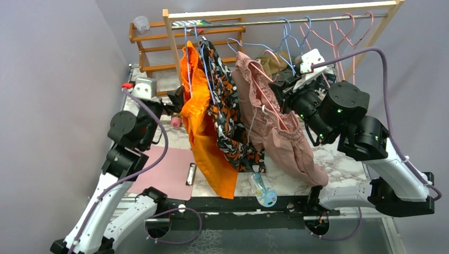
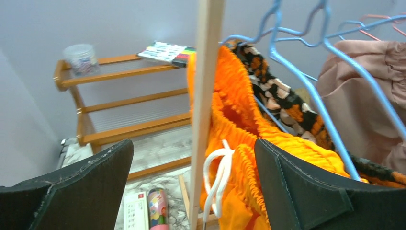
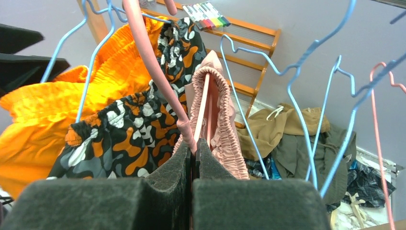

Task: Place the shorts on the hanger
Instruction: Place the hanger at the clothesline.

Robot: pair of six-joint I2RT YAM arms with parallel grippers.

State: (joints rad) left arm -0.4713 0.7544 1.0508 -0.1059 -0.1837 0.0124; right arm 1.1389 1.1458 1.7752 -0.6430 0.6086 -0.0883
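Note:
The dusty-pink shorts (image 1: 280,137) hang with their gathered waistband (image 3: 221,110) threaded on the pink wire hanger (image 1: 263,87), right of the camouflage garment. My right gripper (image 1: 279,94) is shut on the hanger's pink wire (image 3: 155,67), with the fingertips of the right gripper (image 3: 195,143) pinching it just in front of the waistband. The hanger's hook runs up out of the right wrist view. My left gripper (image 1: 177,99) is open and empty, and its wrist view (image 2: 193,143) shows it facing the rack's wooden post and the orange garment. The shorts show at the right edge there (image 2: 364,96).
An orange garment (image 1: 204,132) and a camouflage garment (image 1: 229,116) hang on light-blue hangers (image 1: 200,47) from the rail. Spare blue and pink hangers (image 1: 339,32) hang further right. A wooden post (image 2: 207,96), a shelf (image 1: 153,47), a pile of olive clothes (image 3: 292,134) and a pink mat (image 1: 164,169) are nearby.

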